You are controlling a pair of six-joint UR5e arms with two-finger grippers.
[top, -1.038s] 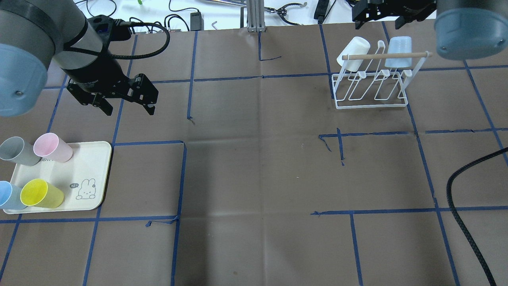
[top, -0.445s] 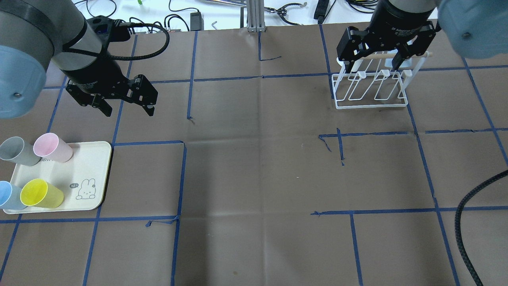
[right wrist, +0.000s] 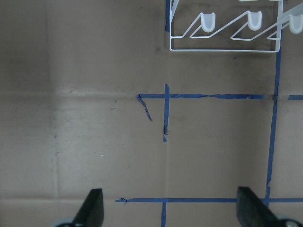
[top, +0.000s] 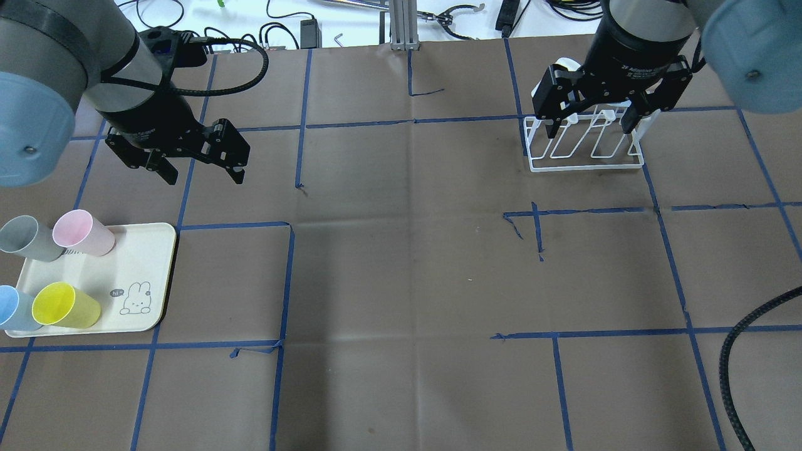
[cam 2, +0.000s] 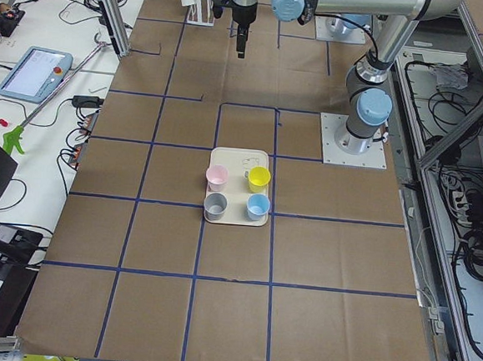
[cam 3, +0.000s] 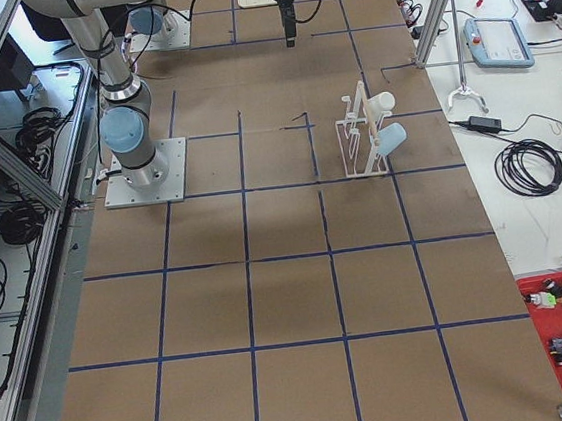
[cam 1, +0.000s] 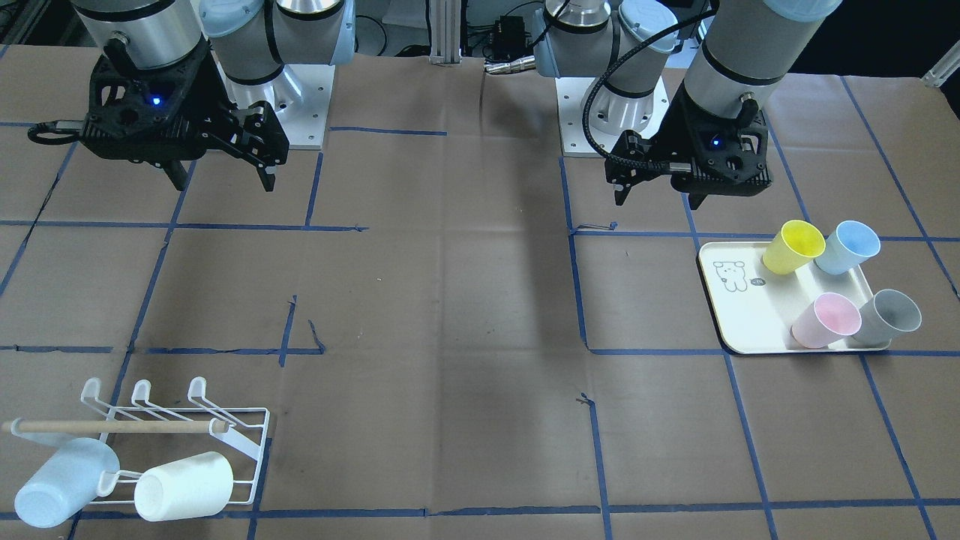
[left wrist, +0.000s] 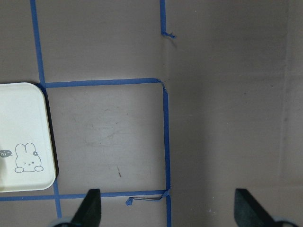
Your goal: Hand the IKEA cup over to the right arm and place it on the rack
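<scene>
Left arm: it comes in from the left side, and the wrist is turned so that the tool looks straight down.
Left tool: held high; the two black fingers are spread wide apart with nothing between them.
Right arm: it comes in from the right side, with the wrist vertical.
Right tool: held high and pointing down; the fingers are wide apart with nothing between them.

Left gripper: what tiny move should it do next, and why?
Probably move over the tray and line up above a cup, say the pink cup. The left gripper is open and empty, hovering off the tray's bunny end; the right gripper is open and empty too, so no cup is ready to pass.
</scene>
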